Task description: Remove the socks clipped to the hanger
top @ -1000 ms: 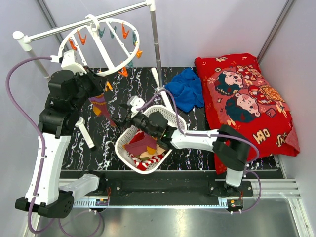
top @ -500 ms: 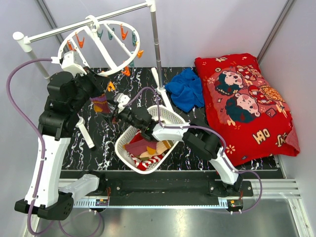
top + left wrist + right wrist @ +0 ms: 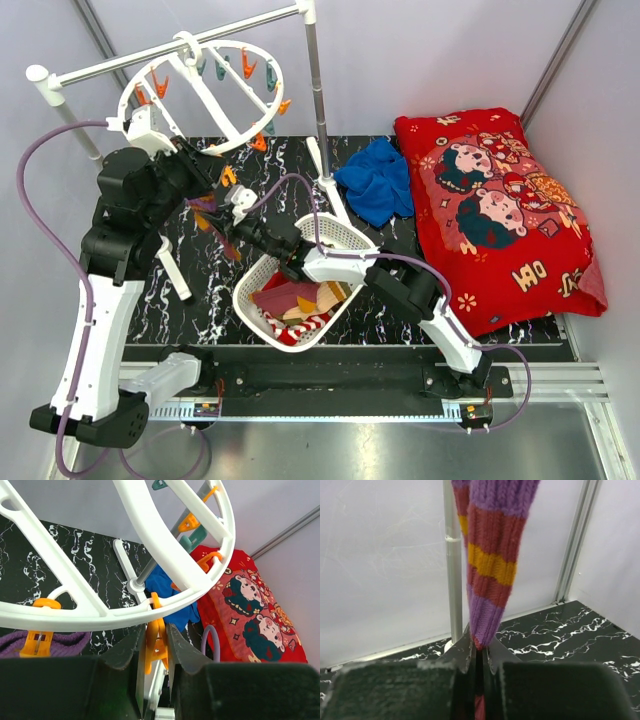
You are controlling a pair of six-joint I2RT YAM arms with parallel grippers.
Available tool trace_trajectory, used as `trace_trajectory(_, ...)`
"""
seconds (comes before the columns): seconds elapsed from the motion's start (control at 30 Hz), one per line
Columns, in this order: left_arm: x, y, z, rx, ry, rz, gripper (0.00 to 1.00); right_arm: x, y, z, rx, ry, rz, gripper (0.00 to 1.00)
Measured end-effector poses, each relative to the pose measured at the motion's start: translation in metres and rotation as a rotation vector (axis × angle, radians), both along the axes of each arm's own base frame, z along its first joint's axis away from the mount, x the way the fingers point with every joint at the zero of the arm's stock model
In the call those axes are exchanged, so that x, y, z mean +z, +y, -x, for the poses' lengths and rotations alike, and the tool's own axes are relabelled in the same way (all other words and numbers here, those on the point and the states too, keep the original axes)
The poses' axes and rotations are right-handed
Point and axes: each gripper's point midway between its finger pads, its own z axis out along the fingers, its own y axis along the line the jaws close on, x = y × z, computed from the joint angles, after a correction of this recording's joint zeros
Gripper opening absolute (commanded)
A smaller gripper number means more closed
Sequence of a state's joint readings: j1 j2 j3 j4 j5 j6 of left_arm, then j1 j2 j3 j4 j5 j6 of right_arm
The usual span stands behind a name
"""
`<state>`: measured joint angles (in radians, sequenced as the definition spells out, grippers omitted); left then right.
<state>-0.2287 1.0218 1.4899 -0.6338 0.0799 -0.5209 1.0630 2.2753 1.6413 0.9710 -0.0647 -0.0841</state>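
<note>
Several patterned socks [image 3: 295, 305] already lie in the white perforated basket [image 3: 345, 235]. At its ten o'clock, one purple-maroon striped sock [image 3: 492, 565], seemingly the only one left, hangs from the white ring hanger [image 3: 275, 75]. The right end effector [image 3: 479, 652] is clamped on its middle, and the left end effector [image 3: 155, 630] squeezes an orange clip [image 3: 156, 655].

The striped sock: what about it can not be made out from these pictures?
- Right wrist view: the upper edge cuts off the striped sock; the right gripper, shut on it, hides its tip.
- Top view: the left arm covers the sock's upper end.
- Left wrist view: the left gripper pinches an orange clip, but its body hides the clip's lower end, so whether the sock hangs there is unclear.
</note>
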Motion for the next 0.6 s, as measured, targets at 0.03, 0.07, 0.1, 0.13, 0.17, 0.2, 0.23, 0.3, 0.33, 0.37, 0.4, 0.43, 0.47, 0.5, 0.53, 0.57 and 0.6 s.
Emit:
trace_trajectory(0.03,0.001,0.000,0.001,0.000,-0.002,0.001,0.39,-0.002,0.000,0.001,0.003,0.008,0.001,0.00)
trace_trajectory(0.07,0.001,0.000,0.002,0.001,-0.003,0.001,0.42,-0.004,-0.001,0.002,0.008,0.017,0.003,0.00)
trace_trajectory(0.1,0.001,0.001,0.003,0.002,-0.006,-0.001,0.45,-0.006,-0.002,0.004,0.014,0.028,0.005,0.00)
trace_trajectory(0.13,-0.001,0.002,0.005,0.004,-0.005,0.000,0.50,-0.008,-0.004,0.006,0.018,0.038,0.009,0.00)
trace_trajectory(0.17,-0.002,0.002,0.006,0.005,-0.003,0.001,0.53,-0.009,-0.008,0.008,0.021,0.049,0.014,0.00)
trace_trajectory(0.2,-0.003,0.003,0.008,0.008,-0.002,0.001,0.55,-0.008,-0.011,0.010,0.023,0.059,0.019,0.00)
trace_trajectory(0.23,-0.003,0.005,0.011,0.011,0.000,-0.001,0.57,-0.006,-0.015,0.012,0.024,0.067,0.020,0.00)
trace_trajectory(0.3,-0.002,0.007,0.016,0.019,-0.004,-0.007,0.61,0.002,-0.023,0.017,0.027,0.080,0.017,0.00)
trace_trajectory(0.33,-0.001,0.009,0.018,0.024,-0.006,-0.010,0.62,0.007,-0.027,0.020,0.028,0.086,0.012,0.00)
trace_trajectory(0.37,-0.001,0.011,0.020,0.030,-0.005,-0.015,0.63,0.016,-0.032,0.024,0.032,0.087,0.003,0.00)
trace_trajectory(0.4,-0.001,0.013,0.022,0.039,-0.002,-0.023,0.64,0.027,-0.037,0.029,0.036,0.086,-0.010,0.00)
trace_trajectory(0.43,-0.001,0.016,0.024,0.051,0.001,-0.032,0.65,0.034,-0.041,0.033,0.038,0.083,-0.019,0.00)
trace_trajectory(0.47,-0.001,0.019,0.025,0.062,0.004,-0.041,0.66,0.043,-0.046,0.038,0.042,0.080,-0.030,0.00)
trace_trajectory(0.5,-0.001,0.022,0.026,0.076,0.007,-0.052,0.67,0.052,-0.050,0.045,0.049,0.077,-0.041,0.00)
trace_trajectory(0.53,-0.003,0.026,0.027,0.091,0.013,-0.066,0.67,0.060,-0.054,0.052,0.056,0.073,-0.051,0.00)
trace_trajectory(0.57,-0.004,0.029,0.028,0.102,0.019,-0.077,0.68,0.065,-0.058,0.057,0.063,0.072,-0.057,0.00)
trace_trajectory(0.6,-0.006,0.032,0.029,0.118,0.027,-0.090,0.69,0.071,-0.061,0.064,0.074,0.073,-0.067,0.00)
